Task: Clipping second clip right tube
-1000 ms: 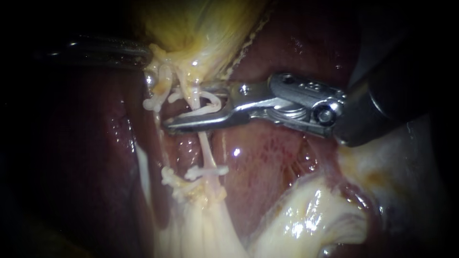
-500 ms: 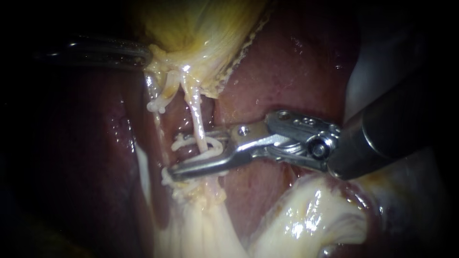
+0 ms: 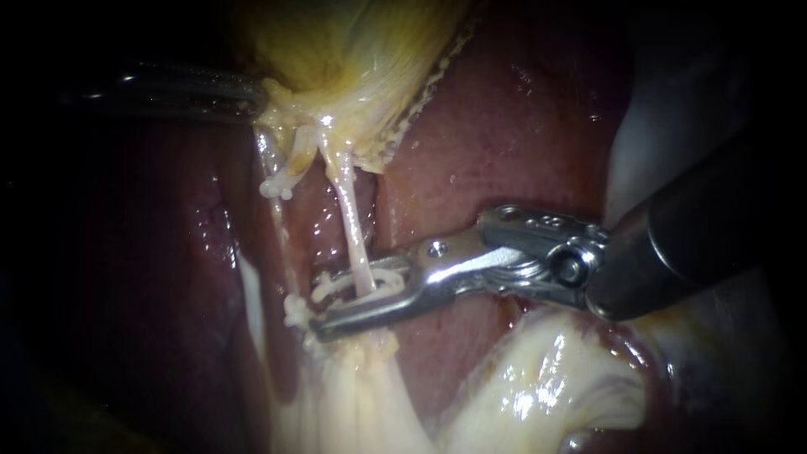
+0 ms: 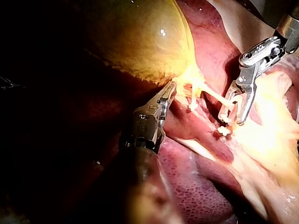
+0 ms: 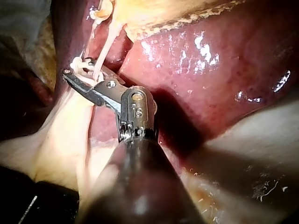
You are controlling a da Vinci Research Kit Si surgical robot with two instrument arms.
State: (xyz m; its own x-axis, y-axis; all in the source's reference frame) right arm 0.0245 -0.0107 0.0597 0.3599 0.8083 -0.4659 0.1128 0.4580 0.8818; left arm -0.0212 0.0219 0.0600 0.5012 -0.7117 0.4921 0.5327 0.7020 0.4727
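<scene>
Right instrument [image 3: 328, 303]: jaws of bright polished metal, smooth, with sharp glints; shaft dark, smooth, dull sheen.
Left instrument [image 4: 168, 93]: grey metal head, duller finish.
Clip [image 3: 388, 279] in the right jaws: white, smooth, looks like plastic.
Tube [image 3: 351, 223]: pale, wet, glossy.
Liver [image 3: 504, 126]: dark red, smooth, wet shine.
Gallbladder [image 3: 353, 50]: yellow, moist, faintly streaked.

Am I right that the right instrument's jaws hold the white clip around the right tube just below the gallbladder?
Not quite: the right instrument holds the clip around the right tube at its lower end, well away from the gallbladder, as the endoscope view shows.
</scene>
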